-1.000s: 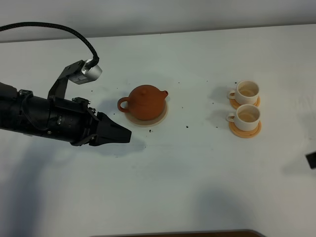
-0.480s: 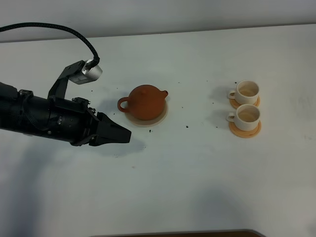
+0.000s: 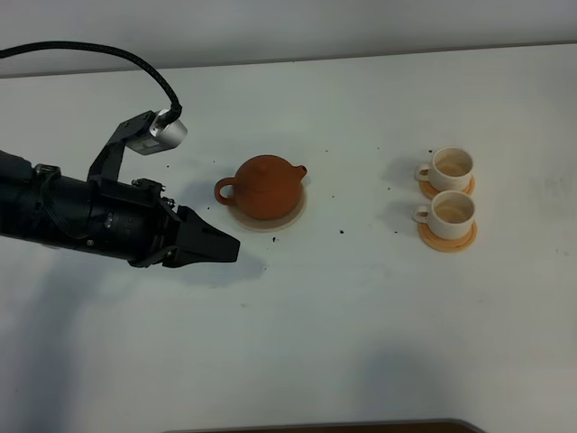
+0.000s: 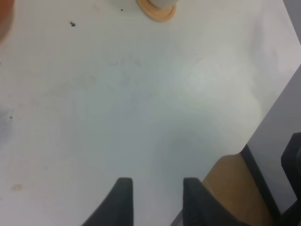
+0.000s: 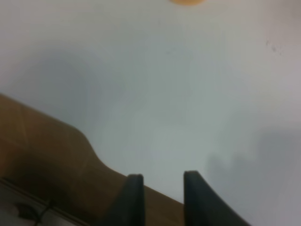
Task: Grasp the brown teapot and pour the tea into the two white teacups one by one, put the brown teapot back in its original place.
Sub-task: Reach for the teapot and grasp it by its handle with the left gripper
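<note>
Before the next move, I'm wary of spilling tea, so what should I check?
1. Left claw open and empty: ok.
2. Brown teapot upright on its beige disc, lid on: ok.
3. Teapot handle turned toward the left arm's side, nothing between it and the claw: ok.
4. Far teacup and near teacup upright: ok.
5. Tea already in the cups: cannot tell.
6. Right claw open, holding nothing: ok.
</note>
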You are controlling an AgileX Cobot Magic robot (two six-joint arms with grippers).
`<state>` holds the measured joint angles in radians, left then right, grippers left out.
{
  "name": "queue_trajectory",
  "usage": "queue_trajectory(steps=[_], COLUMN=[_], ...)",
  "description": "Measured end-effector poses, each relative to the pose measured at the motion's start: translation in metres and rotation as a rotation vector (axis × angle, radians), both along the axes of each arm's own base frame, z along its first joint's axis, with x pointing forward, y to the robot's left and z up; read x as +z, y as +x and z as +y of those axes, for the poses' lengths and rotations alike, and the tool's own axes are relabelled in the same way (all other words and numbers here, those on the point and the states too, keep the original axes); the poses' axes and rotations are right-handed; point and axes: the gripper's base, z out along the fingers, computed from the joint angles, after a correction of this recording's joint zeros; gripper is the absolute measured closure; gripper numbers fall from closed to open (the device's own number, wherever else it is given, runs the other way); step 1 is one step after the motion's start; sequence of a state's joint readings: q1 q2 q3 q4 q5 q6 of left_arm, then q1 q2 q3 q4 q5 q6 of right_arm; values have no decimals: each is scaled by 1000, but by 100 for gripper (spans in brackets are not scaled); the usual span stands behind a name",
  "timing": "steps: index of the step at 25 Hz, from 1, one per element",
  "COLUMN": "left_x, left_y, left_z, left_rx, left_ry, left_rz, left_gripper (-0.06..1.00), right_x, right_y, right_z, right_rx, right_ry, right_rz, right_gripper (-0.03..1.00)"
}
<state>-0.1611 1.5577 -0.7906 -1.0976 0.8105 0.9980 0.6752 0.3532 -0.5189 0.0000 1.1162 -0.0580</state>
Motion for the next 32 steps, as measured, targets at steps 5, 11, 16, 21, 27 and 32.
queue_trajectory(steps=[5, 11, 16, 21, 27, 32], left_x=[0, 0, 0, 0, -1, -1], left_y=[0, -1, -1, 1, 3, 4], left_z=[0, 0, 0, 0, 1, 2], left_rx=[-4, -6, -6, 8, 27, 31], left_ry=[-3, -4, -4, 6, 20, 25], left_rz=[3, 5, 5, -5, -19, -26], left_gripper=[65, 65, 65, 65, 65, 65], right_x=[0, 2, 4, 5, 5, 6], right_y=[0, -4, -12, -14, -20, -37], right_z=[0, -8, -19, -23, -26, -27], right_rx=[1, -136, -325, -488, -573, -592], right_ry=[2, 39, 74, 74, 85, 123], right_rz=[-3, -40, -110, -136, -181, -284], right_gripper=[73, 73, 73, 73, 73, 73])
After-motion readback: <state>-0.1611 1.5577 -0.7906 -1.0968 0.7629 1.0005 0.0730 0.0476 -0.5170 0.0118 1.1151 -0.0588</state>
